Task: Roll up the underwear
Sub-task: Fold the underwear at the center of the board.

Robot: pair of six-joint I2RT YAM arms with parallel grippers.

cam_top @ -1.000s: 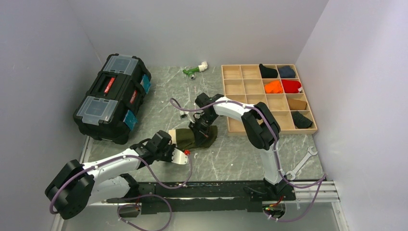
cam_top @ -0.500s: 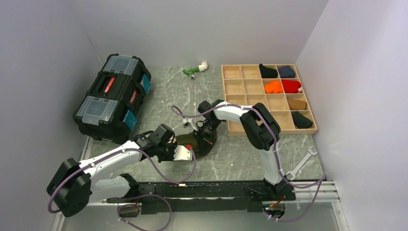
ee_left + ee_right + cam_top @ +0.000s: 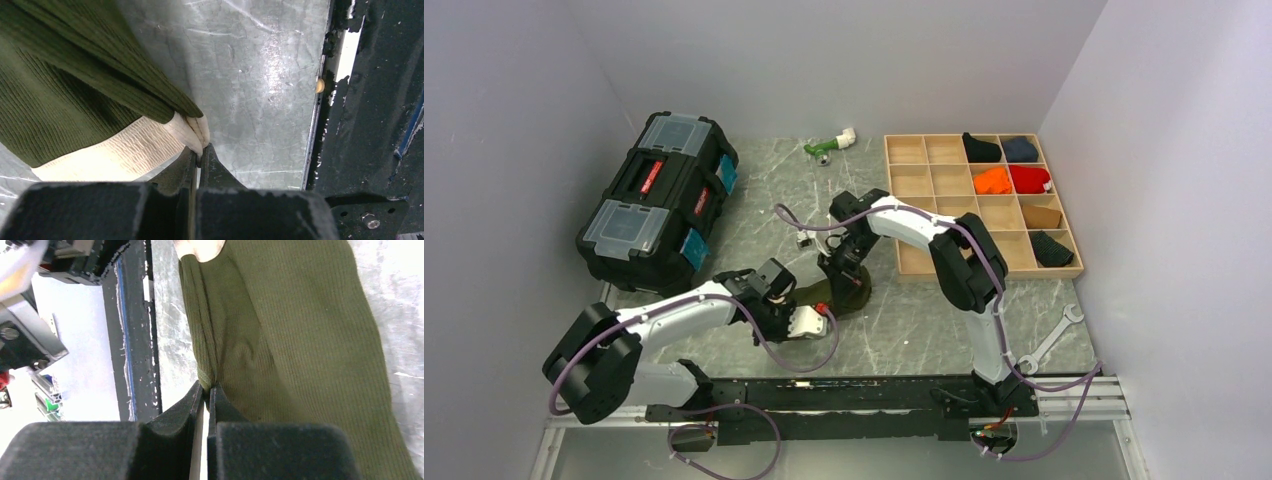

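The underwear [image 3: 829, 293] is dark olive-green ribbed cloth with a cream waistband, mostly spread out on the table between the two grippers. In the left wrist view my left gripper [image 3: 199, 152] is shut on a fold of the cream waistband [image 3: 150, 150], with green cloth [image 3: 60, 90] spreading up and left. In the right wrist view my right gripper [image 3: 209, 386] is shut on a pinched edge of the green cloth [image 3: 300, 340]. In the top view the left gripper [image 3: 802, 318] is at the cloth's near side and the right gripper [image 3: 842, 272] at its far side.
A black toolbox [image 3: 659, 200] stands at the back left. A wooden compartment tray [image 3: 924, 180] at the back right holds several coloured cloth rolls. A green and white fitting [image 3: 827, 146] lies at the back. A wrench [image 3: 1049, 342] lies at the front right.
The left gripper has carried the waistband end toward the front. The cloth, spread flatter a second ago, is now pinched up at the grippers. The right gripper shifted slightly.
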